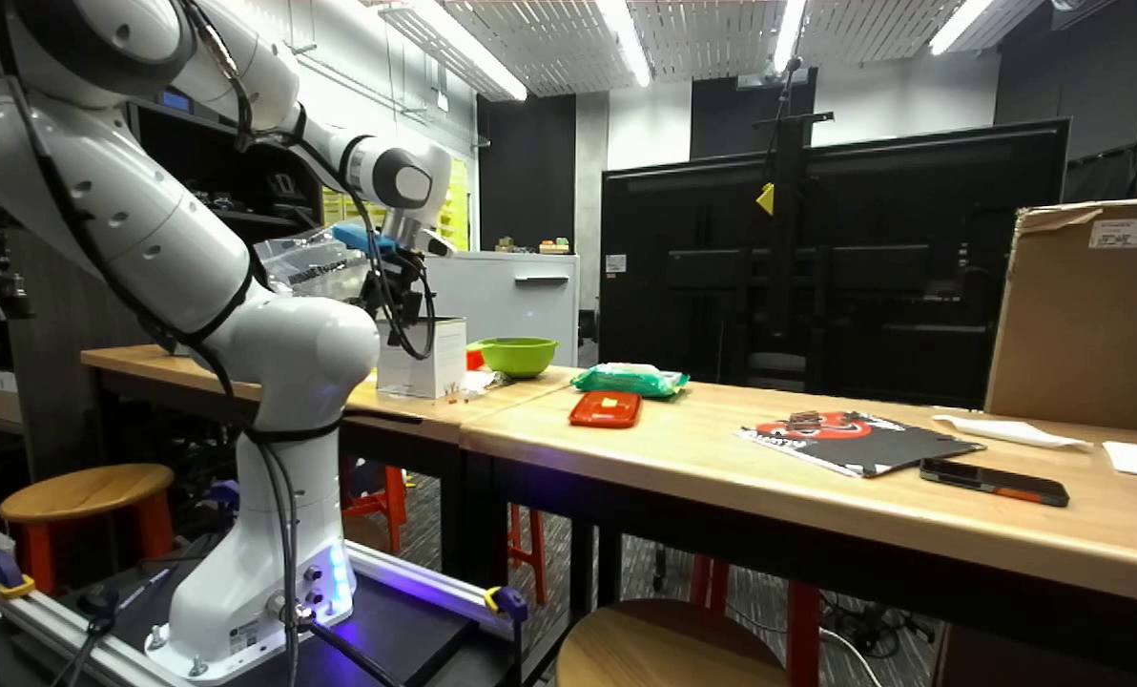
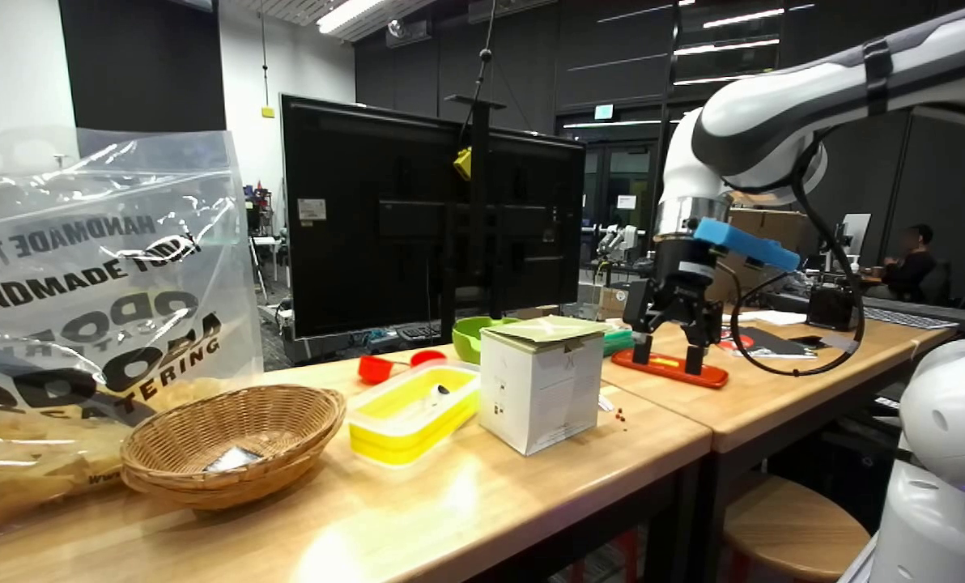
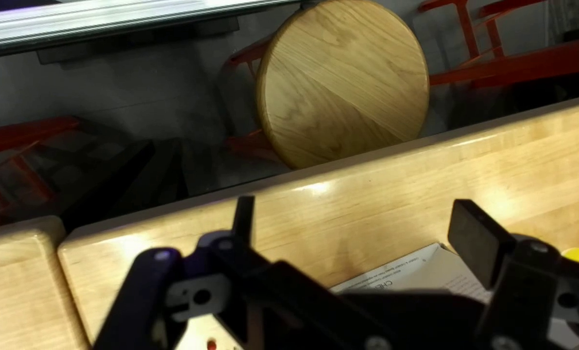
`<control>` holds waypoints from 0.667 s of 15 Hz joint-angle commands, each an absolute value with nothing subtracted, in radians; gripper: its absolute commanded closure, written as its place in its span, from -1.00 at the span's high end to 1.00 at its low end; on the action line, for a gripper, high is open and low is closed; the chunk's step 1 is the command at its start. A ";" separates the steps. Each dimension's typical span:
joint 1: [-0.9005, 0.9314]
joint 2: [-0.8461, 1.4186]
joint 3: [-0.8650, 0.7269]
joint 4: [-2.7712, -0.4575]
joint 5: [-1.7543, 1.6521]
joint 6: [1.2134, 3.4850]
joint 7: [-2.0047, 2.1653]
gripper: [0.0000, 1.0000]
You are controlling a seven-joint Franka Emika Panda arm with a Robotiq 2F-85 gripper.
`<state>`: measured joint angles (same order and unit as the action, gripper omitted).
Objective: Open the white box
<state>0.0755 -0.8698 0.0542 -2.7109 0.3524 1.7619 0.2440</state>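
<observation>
The white box [image 2: 541, 393] stands upright on the wooden table in both exterior views, partly behind the gripper's cable here [image 1: 423, 367]. Its top flap [image 2: 549, 328] lies across the top, with a dark gap under its front edge. In the wrist view, part of the box's printed side shows low, near the right finger; the gripper's body covers the rest. My gripper [image 2: 669, 356] points down, open and empty, to the right of the box in that exterior view with a gap between. The fingers also stand wide apart in the wrist view [image 3: 357, 218]. The gripper overlaps the box's top here [image 1: 402, 324].
Near the box are a yellow container [image 2: 414, 413], red cups [image 2: 376, 368] and a green bowl [image 1: 521, 356]. A wicker basket [image 2: 231, 437] and clear bag [image 2: 86, 324] stand farther along. A red case [image 1: 607, 409] and wipes pack [image 1: 630, 380] lie on the adjoining table.
</observation>
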 commanded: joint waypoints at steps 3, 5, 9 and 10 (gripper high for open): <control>0.061 -0.864 0.042 -2.689 0.374 1.771 0.179 1.00; 0.066 -0.857 0.026 -2.677 0.380 1.792 0.140 1.00; 0.070 -0.846 -0.017 -2.654 0.390 1.847 0.056 1.00; 0.070 -0.846 -0.031 -2.651 0.399 1.860 0.040 1.00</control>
<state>0.0719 -0.8675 0.0041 -2.6796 0.3592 1.8341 0.1028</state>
